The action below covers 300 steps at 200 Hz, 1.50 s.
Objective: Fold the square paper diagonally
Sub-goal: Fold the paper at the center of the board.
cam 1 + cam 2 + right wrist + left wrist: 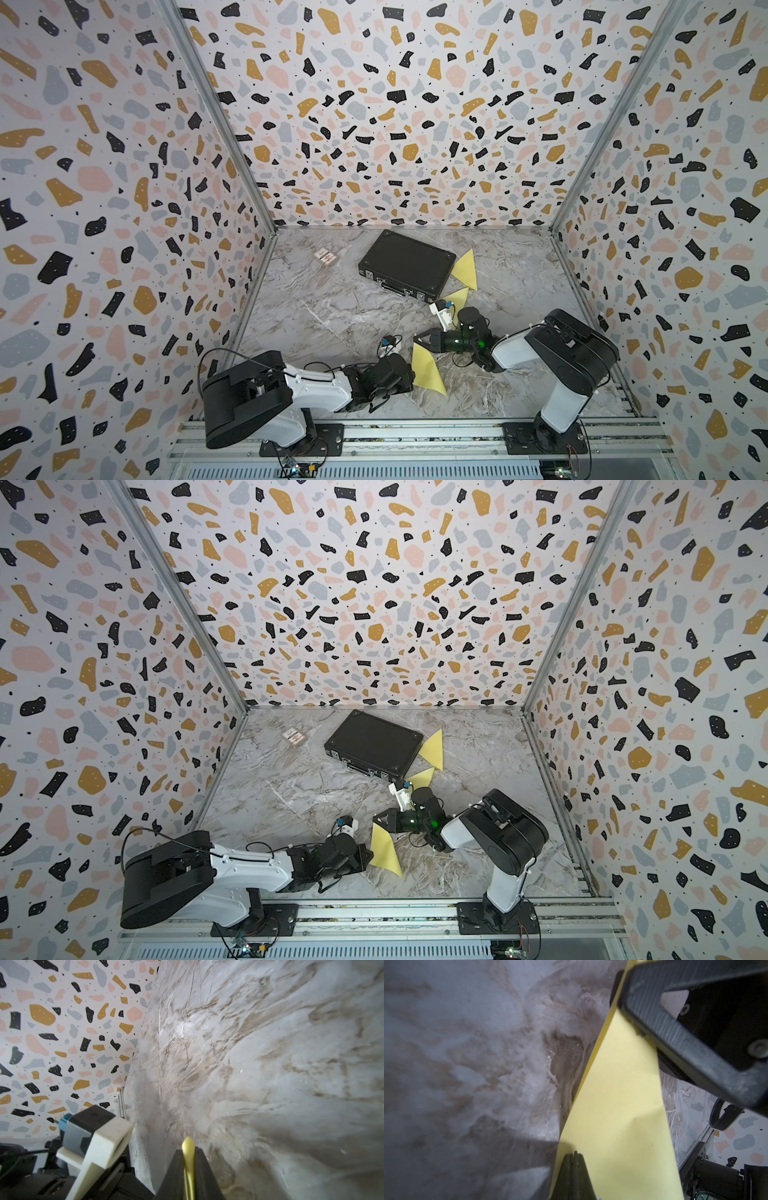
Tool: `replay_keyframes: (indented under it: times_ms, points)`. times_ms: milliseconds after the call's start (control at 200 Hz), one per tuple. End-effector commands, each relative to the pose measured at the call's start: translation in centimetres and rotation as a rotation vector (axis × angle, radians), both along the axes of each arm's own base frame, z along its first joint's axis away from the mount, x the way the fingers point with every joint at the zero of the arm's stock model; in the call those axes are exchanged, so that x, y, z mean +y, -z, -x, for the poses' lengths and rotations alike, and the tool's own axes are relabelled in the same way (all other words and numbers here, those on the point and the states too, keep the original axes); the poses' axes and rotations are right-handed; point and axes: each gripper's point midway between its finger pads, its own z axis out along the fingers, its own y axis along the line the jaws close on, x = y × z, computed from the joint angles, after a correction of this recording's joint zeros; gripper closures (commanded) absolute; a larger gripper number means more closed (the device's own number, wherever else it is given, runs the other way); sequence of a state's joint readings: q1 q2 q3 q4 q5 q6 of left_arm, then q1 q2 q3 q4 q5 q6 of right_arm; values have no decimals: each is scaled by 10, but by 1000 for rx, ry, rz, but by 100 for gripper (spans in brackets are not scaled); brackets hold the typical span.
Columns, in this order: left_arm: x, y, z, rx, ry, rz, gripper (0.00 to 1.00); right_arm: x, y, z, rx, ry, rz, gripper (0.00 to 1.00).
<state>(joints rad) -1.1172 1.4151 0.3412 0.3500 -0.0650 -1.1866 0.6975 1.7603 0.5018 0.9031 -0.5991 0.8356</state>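
Observation:
The square paper (428,372) (385,852) is yellow and sits near the front middle of the marble table, with its far corner lifted. My right gripper (417,338) (376,817) is shut on that corner. In the right wrist view the yellow corner (188,1144) pokes out between the closed jaws of this gripper (188,1150). My left gripper (411,372) (574,1154) is shut, with its tips against the paper's (618,1109) left side. No paper shows between its jaws. One right finger (675,1028) shows over the sheet in the left wrist view.
A black case (407,264) (374,744) lies at the back middle. Two yellow triangles (466,268) (459,297) lie to the right of it. A small card pack (325,257) sits at the back left. Patterned walls close in three sides.

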Motion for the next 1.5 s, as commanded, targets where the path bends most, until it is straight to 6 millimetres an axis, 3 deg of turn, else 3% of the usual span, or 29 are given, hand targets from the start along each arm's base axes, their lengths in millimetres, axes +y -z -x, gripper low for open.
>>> replay_keyframes:
  times_ms: [0,110,175,245,581,791,971,1176,1312,1497]
  points:
    - [93,74,53,216,37,-411,100,6,-10,-7,-17,-8,-17,100]
    - [94,74,53,214,34,-415,100,4,-11,-8,4,3,10,100]
    - [93,74,52,212,34,-415,100,-3,-5,-6,32,22,63,82]
    - [94,75,52,210,33,-418,100,-13,3,-1,72,39,129,74]
    - [100,77,52,205,27,-443,100,-37,21,48,243,20,149,69]
    - [99,77,51,203,27,-448,100,-52,22,63,278,53,199,68]
    - [99,79,51,207,25,-452,100,-48,25,75,367,72,189,64]
    - [100,79,52,208,24,-450,100,-50,40,78,419,127,213,64]
    - [100,79,52,208,24,-449,100,-57,38,76,406,161,234,66]
    - [99,79,51,207,24,-446,100,-50,29,74,404,147,180,86]
